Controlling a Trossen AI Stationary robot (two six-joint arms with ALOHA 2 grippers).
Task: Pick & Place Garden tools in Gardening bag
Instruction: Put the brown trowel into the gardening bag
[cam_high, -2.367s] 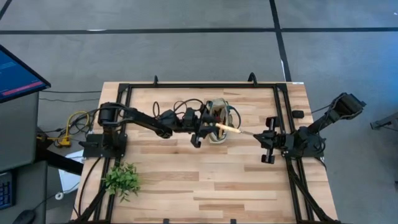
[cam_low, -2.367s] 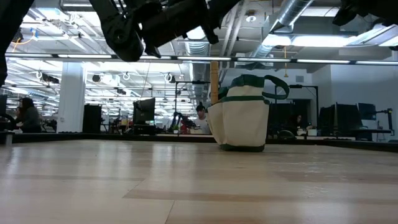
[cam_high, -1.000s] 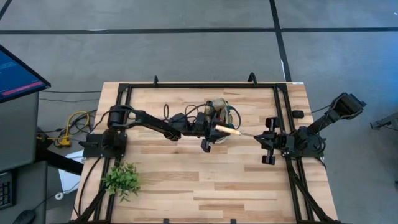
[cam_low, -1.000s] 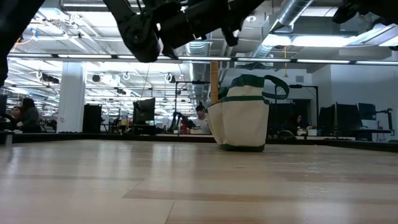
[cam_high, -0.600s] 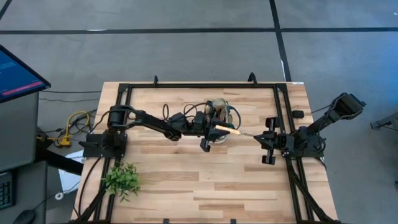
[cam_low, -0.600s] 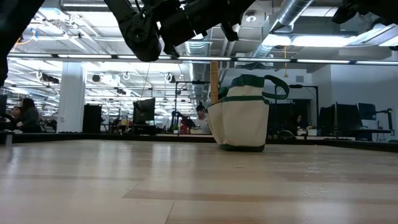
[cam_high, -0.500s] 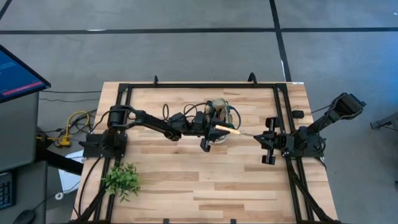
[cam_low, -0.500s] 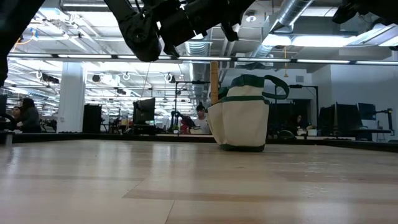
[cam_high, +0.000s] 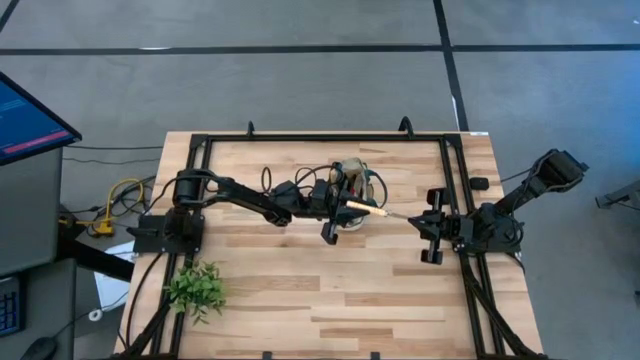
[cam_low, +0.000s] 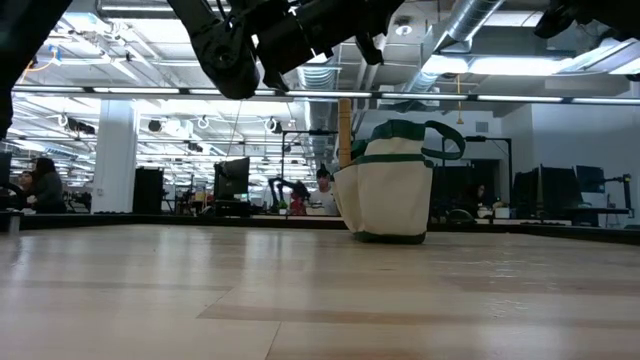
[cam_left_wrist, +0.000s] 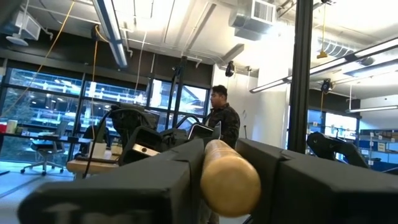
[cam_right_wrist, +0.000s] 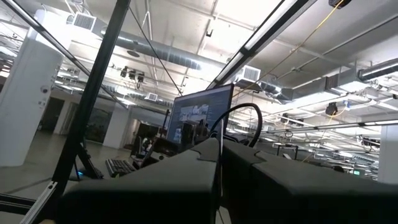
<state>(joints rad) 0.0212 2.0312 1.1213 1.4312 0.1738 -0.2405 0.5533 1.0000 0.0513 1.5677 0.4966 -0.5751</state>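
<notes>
The gardening bag (cam_high: 352, 180) stands on its base at the table's far middle; in the low view (cam_low: 385, 190) it is beige with green trim. My left gripper (cam_high: 338, 212) hovers by the bag's near right rim, shut on a garden tool (cam_high: 368, 208) with a light wooden handle whose metal end points toward the table's right. A light wooden shaft (cam_low: 344, 130) shows upright at the bag's left side; whether it stands in the bag I cannot tell. My right gripper (cam_high: 428, 228) hovers at the table's right, shut on the tool's metal end. My left gripper pinches the tool's wooden handle (cam_left_wrist: 227, 177) between its two fingers (cam_left_wrist: 155, 180), near the handle's rounded free end. The fingers reach level from the table's left and lie along the handle. The tool is lifted clear, about level, with its metal end (cam_high: 397, 214) past the fingers.
A leafy green plant (cam_high: 197, 288) stands at the near left corner. Black frame rails (cam_high: 455, 190) run along the table's left, right and far sides. Bare wooden tabletop (cam_high: 330, 290) lies between the bag and the near edge. People show in the room beyond the table.
In the last second nothing has visibly changed. Before that, my left arm stretched a little farther toward the table's right and near edge, moving its open fingers onto the handle of the tool that my right gripper held.
</notes>
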